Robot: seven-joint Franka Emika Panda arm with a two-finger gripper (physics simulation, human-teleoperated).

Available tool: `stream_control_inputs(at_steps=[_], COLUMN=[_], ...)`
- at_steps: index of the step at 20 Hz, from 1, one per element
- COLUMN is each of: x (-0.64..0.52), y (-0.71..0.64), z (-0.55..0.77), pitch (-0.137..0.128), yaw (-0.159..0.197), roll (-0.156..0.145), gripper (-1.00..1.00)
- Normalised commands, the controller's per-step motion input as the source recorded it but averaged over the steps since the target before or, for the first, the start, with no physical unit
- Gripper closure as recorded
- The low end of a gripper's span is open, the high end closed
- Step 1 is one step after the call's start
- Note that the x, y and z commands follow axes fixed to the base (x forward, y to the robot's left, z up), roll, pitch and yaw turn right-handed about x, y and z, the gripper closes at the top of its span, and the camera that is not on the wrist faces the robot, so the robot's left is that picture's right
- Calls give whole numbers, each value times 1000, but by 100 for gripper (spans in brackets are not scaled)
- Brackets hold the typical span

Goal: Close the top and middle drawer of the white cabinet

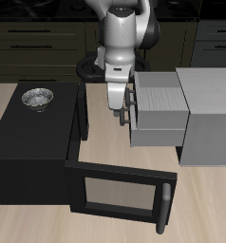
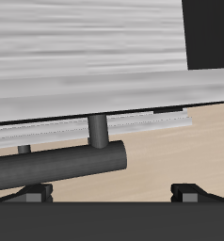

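Observation:
The white cabinet [image 1: 212, 114] stands beside the black box. Its top drawer [image 1: 160, 92] and middle drawer [image 1: 159, 128] both stick out from its body by about the same length. My gripper [image 1: 120, 112] hangs in front of the drawer fronts, at the height of the top drawer's grey bar handle [image 1: 133, 101], close to it. In the wrist view the handle [image 2: 67, 166] runs across on its short post, against the pale drawer front [image 2: 86, 89]. My gripper [image 2: 112, 194] is open, fingertips [image 2: 34, 194] wide apart, with nothing between them.
A black box [image 1: 29, 142] stands on the table with a metal bowl [image 1: 36, 97] on top. Its windowed door [image 1: 117, 194] hangs open toward the front edge, below the drawers. Dark wall cabinets [image 1: 39, 38] line the back.

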Motion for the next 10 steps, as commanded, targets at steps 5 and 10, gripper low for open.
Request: stream_control_inputs(at_steps=[5, 10], x=[74, 66], y=[179, 198], z=[-24, -115], pitch=[-19, -2], yaw=[-5, -10], roll=[34, 32], gripper=[-100, -100])
